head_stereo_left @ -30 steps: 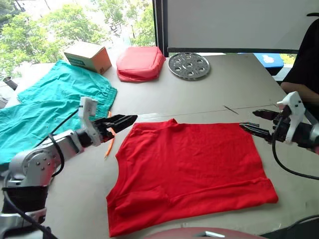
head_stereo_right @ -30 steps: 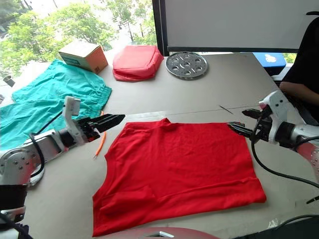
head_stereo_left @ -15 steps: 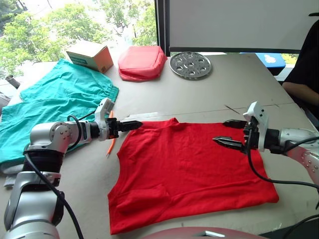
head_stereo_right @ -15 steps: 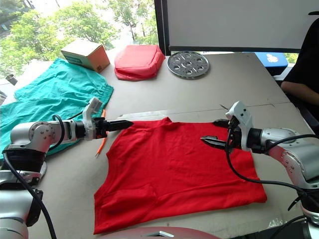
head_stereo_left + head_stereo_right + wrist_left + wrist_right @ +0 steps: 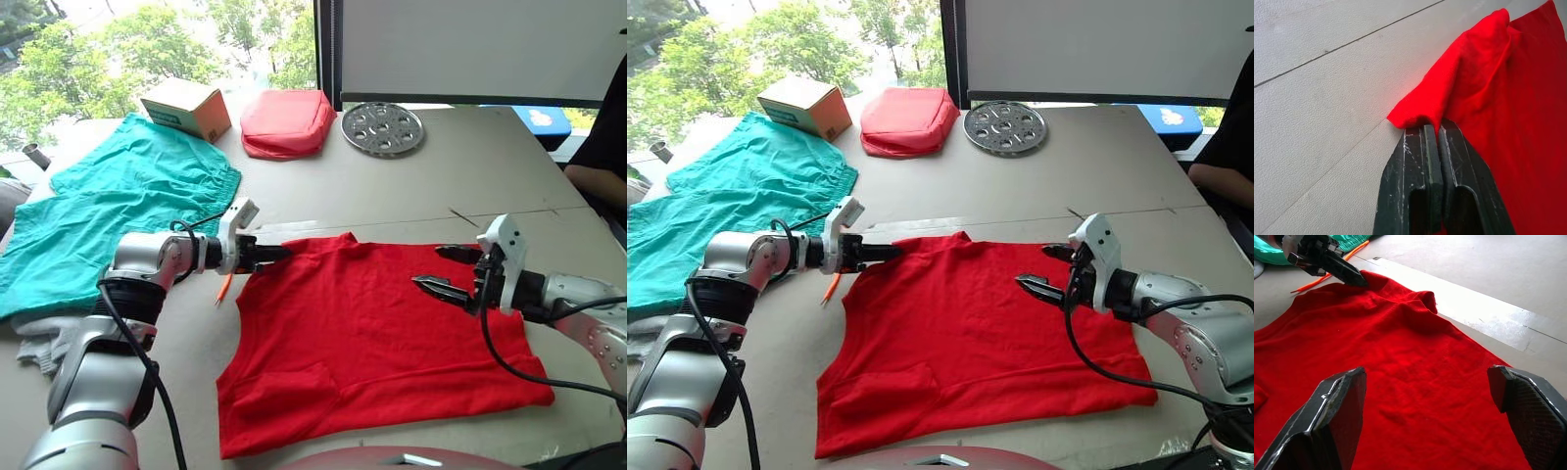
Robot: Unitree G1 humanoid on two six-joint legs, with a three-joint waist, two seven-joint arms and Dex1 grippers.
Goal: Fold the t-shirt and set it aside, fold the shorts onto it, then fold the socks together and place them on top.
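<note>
The red t-shirt (image 5: 382,333) lies spread flat on the table. My left gripper (image 5: 282,253) is shut on its far left shoulder corner. In the left wrist view the red cloth (image 5: 1469,73) is pinched between the closed fingers (image 5: 1425,161) and bunches up just past them. My right gripper (image 5: 439,270) hovers open low over the shirt's right half, with its fingers (image 5: 1337,406) wide apart and nothing between them. The teal shorts (image 5: 108,211) lie spread at the left, their orange drawstring (image 5: 224,287) beside my left arm. A bit of the grey-white socks (image 5: 39,343) peeks out at the shorts' near edge.
At the back of the table stand a cardboard box (image 5: 186,106), a pinkish-red padded pouch (image 5: 284,122) and a round metal disc with holes (image 5: 383,128). A person's arm in a black sleeve (image 5: 605,147) is at the right edge.
My left gripper reached the shirt's far left corner and shut on it. My right gripper moved in from the right edge over the shirt and stayed open.
</note>
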